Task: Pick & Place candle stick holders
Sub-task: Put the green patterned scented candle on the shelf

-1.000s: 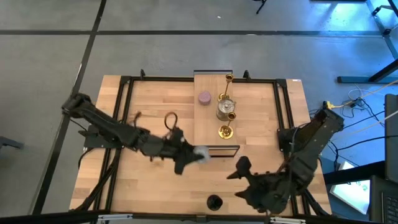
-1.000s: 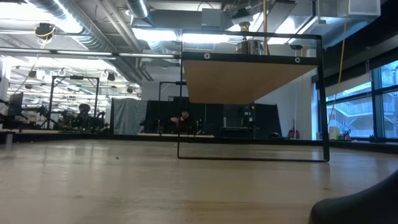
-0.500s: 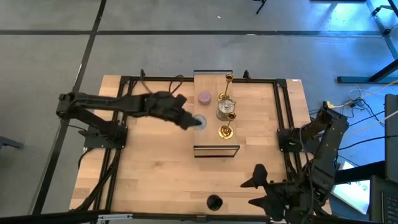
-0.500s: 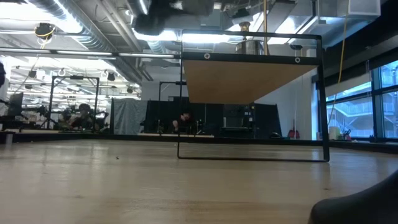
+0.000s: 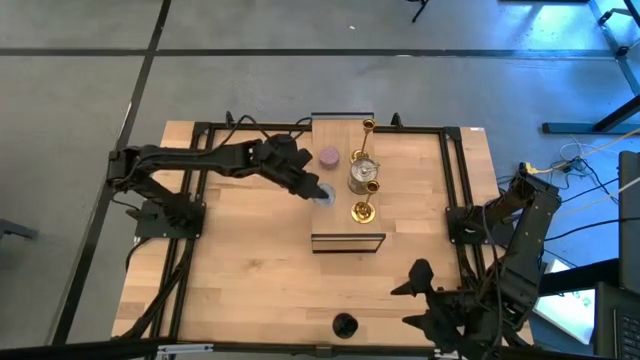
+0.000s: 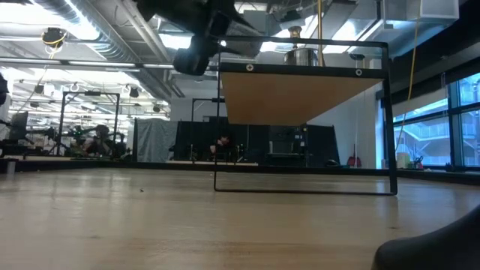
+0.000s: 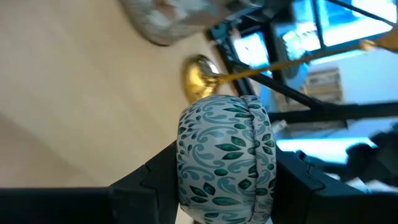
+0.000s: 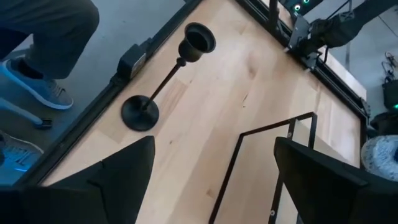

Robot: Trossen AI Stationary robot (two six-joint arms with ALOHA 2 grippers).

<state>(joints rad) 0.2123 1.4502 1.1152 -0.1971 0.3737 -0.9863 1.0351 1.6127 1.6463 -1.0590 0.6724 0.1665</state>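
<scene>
Left end effector (image 5: 318,192), closed around the grey-blue holder (image 7: 225,158), hovers at the raised shelf (image 5: 343,222) edge, at 9 o'clock from the short gold holder (image 5: 363,210). Placing is the step in hand; next comes lowering it onto bare shelf and letting go. Right end effector (image 8: 214,180) waits wide open, empty, near the black holder (image 8: 163,78) on the worktop (image 5: 250,270). No writing is readable.
</scene>
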